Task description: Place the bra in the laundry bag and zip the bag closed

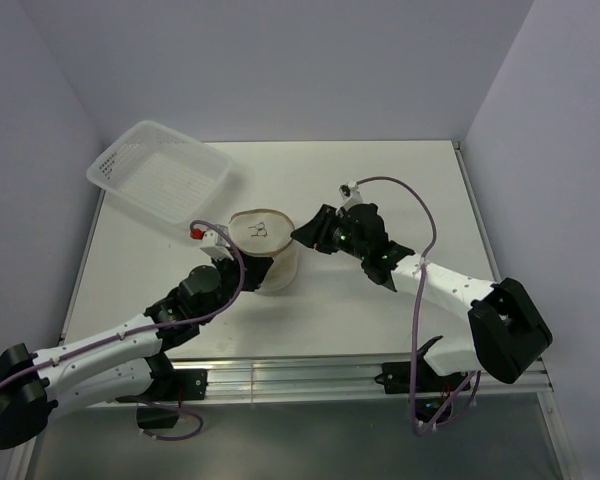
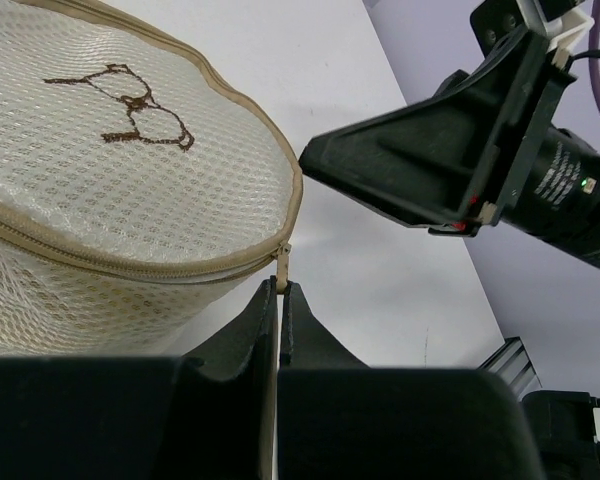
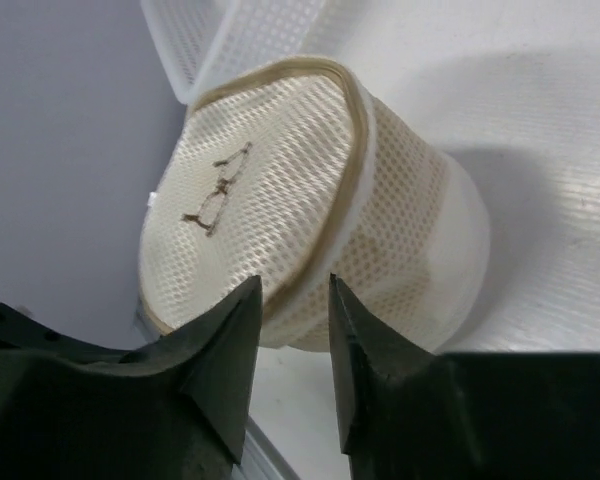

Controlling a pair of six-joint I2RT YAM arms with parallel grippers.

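Your drum-shaped white mesh laundry bag (image 2: 110, 190) is zipped up to the tan zipper pull (image 2: 280, 268) your left gripper (image 2: 280, 292) pinches; right gripper (image 3: 293, 290) is narrowly parted.

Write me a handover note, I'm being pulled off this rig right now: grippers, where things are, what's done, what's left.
Grippers: the left gripper is shut on the zipper pull at the rim of the laundry bag. The right gripper is open at the bag's upper edge on the other side; contact unclear.
Things: the bag stands upright on the table, lid on top. No bra is visible outside it; it is probably inside, but I cannot make it out.
Done: the zip looks closed up to the pull.
Left: check the zip runs fully round, then release.
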